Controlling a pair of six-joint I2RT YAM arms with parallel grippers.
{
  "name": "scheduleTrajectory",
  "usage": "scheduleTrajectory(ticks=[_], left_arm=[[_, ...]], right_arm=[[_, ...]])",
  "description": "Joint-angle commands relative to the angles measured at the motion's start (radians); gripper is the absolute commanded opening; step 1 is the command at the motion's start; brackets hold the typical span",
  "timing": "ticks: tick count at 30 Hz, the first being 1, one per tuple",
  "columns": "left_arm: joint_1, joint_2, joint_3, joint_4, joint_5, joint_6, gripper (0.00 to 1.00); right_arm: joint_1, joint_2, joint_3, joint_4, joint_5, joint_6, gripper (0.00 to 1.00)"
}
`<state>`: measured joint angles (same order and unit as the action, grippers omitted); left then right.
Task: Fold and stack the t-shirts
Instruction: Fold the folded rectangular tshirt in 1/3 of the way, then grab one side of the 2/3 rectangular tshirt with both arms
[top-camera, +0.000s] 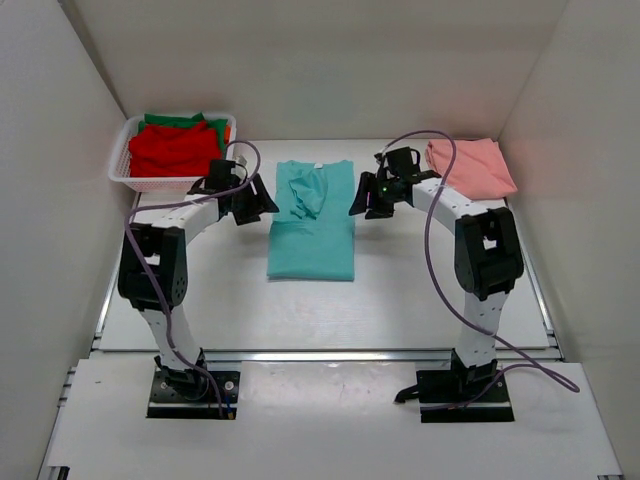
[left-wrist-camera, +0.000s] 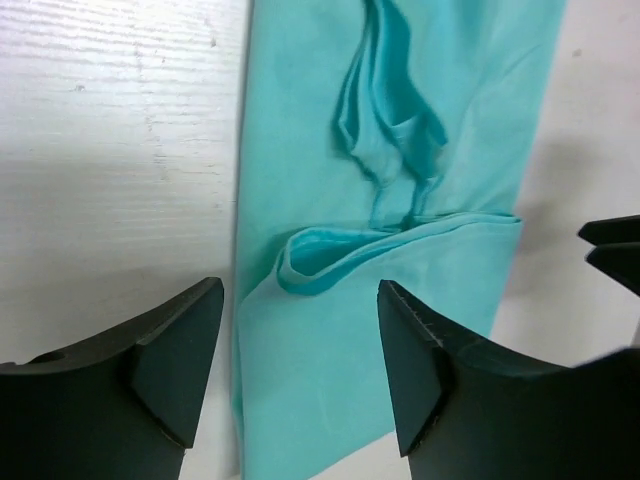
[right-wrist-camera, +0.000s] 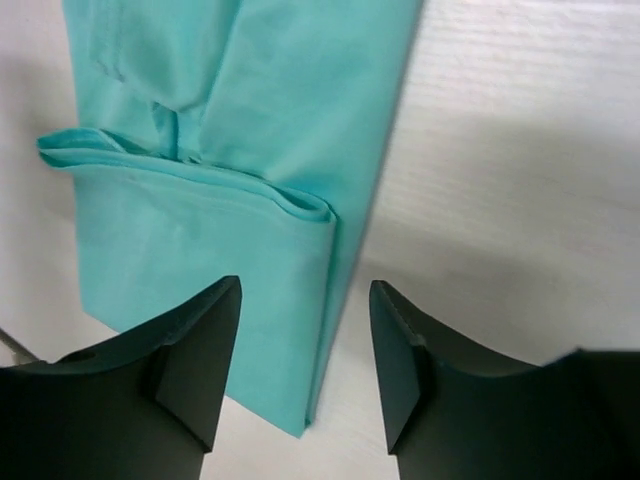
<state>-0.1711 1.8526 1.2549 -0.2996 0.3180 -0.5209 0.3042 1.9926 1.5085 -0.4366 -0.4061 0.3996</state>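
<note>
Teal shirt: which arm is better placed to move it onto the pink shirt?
Probably right: the right gripper hovers open at the teal shirt's edge, with the pink shirt beside that arm.

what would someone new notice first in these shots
The teal shirt lies mid-table, folded into a narrow strip with its top bunched. The left gripper and right gripper flank its upper end, both open and holding nothing. At the far left a white basket holds a red shirt and a green shirt; a folded pink shirt lies at the far right.
</note>
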Motion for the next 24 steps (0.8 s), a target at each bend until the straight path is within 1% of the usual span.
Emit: scheduleTrajectory(ticks=[1, 2, 3, 4, 5, 6, 8, 9, 10, 11, 12, 14, 15, 16, 17, 18, 21, 24], left_arm=[[-0.013, -0.099, -0.052, 0.059, 0.065, 0.001, 0.73], [-0.016, -0.124, -0.073, 0.050, 0.067, 0.010, 0.72], [-0.028, -0.156, -0.124, 0.042, 0.072, 0.018, 0.67], [-0.037, -0.170, -0.187, 0.046, 0.064, 0.022, 0.67], [-0.044, -0.208, -0.256, 0.051, 0.056, 0.019, 0.67], [-0.066, -0.251, -0.294, 0.065, 0.029, 0.018, 0.69], [-0.112, -0.314, -0.423, 0.073, -0.034, 0.013, 0.72], [-0.126, -0.355, -0.454, 0.079, -0.093, -0.007, 0.73], [-0.148, -0.378, -0.519, 0.103, -0.121, -0.037, 0.73], [-0.153, -0.432, -0.590, 0.123, -0.173, -0.057, 0.73], [-0.171, -0.484, -0.627, 0.167, -0.210, -0.098, 0.70], [-0.192, -0.549, -0.716, 0.235, -0.269, -0.165, 0.68], [-0.197, -0.584, -0.723, 0.246, -0.308, -0.188, 0.66], [-0.209, -0.605, -0.741, 0.264, -0.310, -0.211, 0.67], [-0.211, -0.599, -0.739, 0.283, -0.345, -0.212, 0.69], [-0.217, -0.599, -0.733, 0.290, -0.353, -0.226, 0.69], [-0.217, -0.544, -0.709, 0.335, -0.343, -0.229, 0.68], [-0.219, -0.462, -0.670, 0.359, -0.321, -0.235, 0.66]], right_arm=[[0.001, -0.138, -0.077, 0.068, 0.082, 0.022, 0.52], [0.009, -0.156, -0.137, 0.078, 0.085, 0.031, 0.52], [0.016, -0.188, -0.204, 0.096, 0.093, 0.047, 0.53], [0.022, -0.239, -0.243, 0.104, 0.098, 0.059, 0.53], [0.038, -0.279, -0.317, 0.128, 0.111, 0.083, 0.53], [0.059, -0.303, -0.399, 0.151, 0.125, 0.115, 0.53], [0.096, -0.400, -0.543, 0.202, 0.179, 0.180, 0.53], [0.122, -0.428, -0.582, 0.244, 0.226, 0.224, 0.53], [0.139, -0.480, -0.666, 0.268, 0.243, 0.254, 0.53], [0.177, -0.532, -0.704, 0.326, 0.277, 0.299, 0.52], [0.200, -0.549, -0.770, 0.367, 0.308, 0.342, 0.51], [0.237, -0.572, -0.813, 0.401, 0.340, 0.389, 0.51], [0.249, -0.566, -0.815, 0.412, 0.339, 0.409, 0.51], [0.257, -0.551, -0.823, 0.417, 0.331, 0.427, 0.51], [0.262, -0.540, -0.830, 0.430, 0.319, 0.433, 0.51], [0.262, -0.522, -0.838, 0.482, 0.300, 0.455, 0.51], [0.271, -0.468, -0.840, 0.524, 0.282, 0.481, 0.53], [0.277, -0.419, -0.829, 0.558, 0.267, 0.496, 0.52]])
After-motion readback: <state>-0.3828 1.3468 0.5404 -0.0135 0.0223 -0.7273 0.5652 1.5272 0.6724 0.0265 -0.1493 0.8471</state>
